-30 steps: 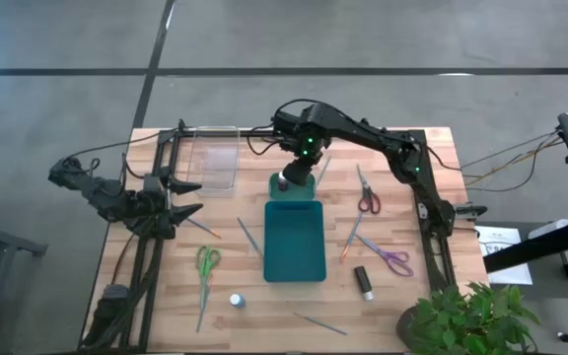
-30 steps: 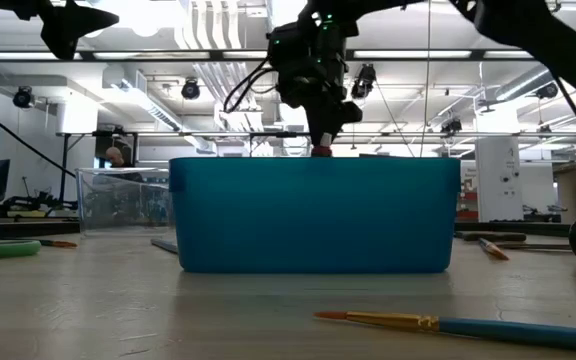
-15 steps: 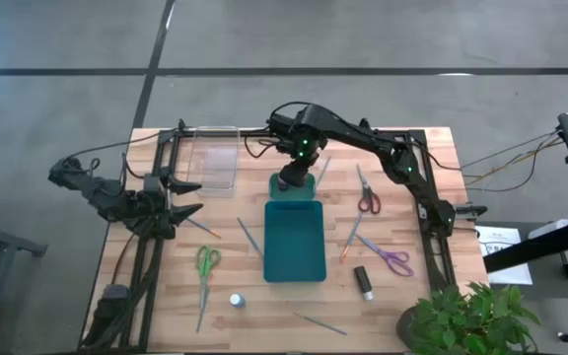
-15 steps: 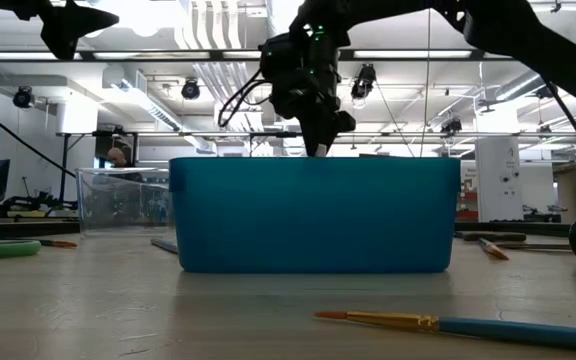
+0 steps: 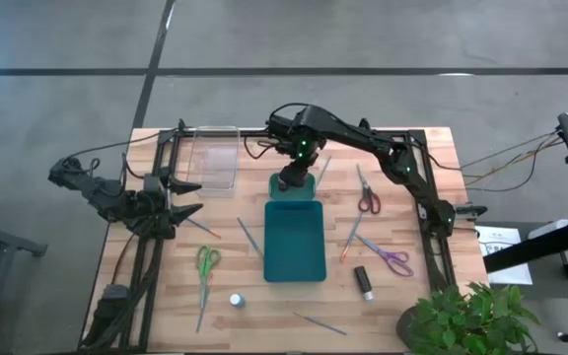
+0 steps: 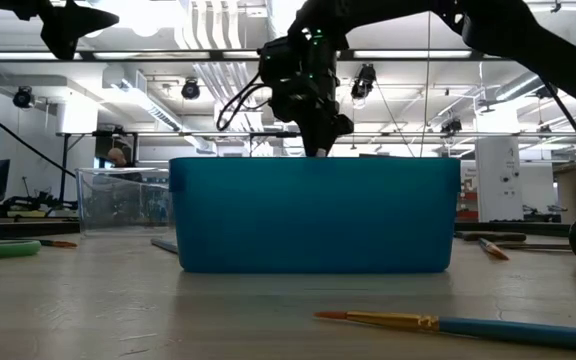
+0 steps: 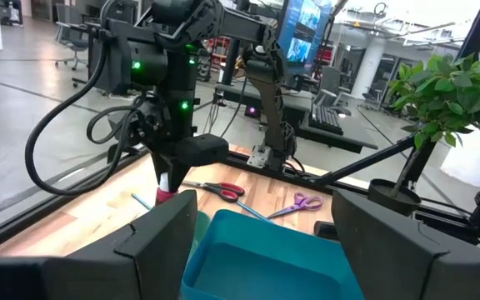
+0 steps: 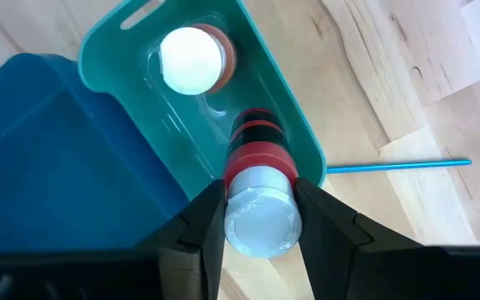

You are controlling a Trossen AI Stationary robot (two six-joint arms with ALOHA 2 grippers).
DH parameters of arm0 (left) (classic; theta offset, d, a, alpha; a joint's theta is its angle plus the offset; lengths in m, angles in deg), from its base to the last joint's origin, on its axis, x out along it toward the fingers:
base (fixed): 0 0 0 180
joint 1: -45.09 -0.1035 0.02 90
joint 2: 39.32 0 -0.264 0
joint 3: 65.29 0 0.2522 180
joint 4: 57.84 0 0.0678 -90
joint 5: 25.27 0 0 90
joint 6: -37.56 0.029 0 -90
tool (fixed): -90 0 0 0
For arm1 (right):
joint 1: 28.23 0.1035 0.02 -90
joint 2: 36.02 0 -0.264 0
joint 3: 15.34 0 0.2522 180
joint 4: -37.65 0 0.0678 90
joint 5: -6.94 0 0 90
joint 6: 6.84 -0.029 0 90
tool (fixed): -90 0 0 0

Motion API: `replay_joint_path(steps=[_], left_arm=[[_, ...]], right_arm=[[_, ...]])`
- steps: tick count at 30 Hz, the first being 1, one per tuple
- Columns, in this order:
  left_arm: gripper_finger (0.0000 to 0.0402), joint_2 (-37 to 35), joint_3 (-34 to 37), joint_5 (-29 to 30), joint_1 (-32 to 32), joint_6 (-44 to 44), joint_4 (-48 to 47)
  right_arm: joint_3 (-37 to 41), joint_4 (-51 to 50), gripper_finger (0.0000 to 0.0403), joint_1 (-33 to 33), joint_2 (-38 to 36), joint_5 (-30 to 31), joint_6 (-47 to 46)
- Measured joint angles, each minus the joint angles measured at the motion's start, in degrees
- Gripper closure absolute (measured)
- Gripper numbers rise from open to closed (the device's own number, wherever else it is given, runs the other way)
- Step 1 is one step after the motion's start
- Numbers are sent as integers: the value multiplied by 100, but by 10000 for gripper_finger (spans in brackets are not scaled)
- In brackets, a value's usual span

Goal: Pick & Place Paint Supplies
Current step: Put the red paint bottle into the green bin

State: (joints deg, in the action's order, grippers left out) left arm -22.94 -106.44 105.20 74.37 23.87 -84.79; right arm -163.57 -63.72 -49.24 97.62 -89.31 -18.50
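Fingers of the right gripper [image 8: 261,218] press on both sides of a red paint bottle [image 8: 259,187] with a silvery-white cap, holding it upright over a small green tray behind the big teal one [image 5: 295,240]. Inside that small tray stands another bottle with a white cap [image 8: 192,59]. Beyond the tray's far rim a thin blue brush [image 8: 398,165] lies on the desk [image 5: 412,296].

To the tray's right lie red-handled scissors [image 5: 367,195], purple-handled scissors [image 5: 390,256], a brush [image 5: 352,238] and a black bottle [image 5: 363,282]. To its left lie green-handled scissors [image 5: 206,271], a white-capped bottle [image 5: 236,299] and a clear plastic box [image 5: 213,162].

The left gripper [image 5: 187,198] hangs well to the left of the tray, fingers spread wide and holding nothing.
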Motion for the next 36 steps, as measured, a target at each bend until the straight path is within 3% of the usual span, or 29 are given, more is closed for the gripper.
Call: replay_joint_path(steps=[36], left_arm=[[116,0,0,2,2,-41,-44]], right_arm=[[15,161,291,-5,307,44,800]])
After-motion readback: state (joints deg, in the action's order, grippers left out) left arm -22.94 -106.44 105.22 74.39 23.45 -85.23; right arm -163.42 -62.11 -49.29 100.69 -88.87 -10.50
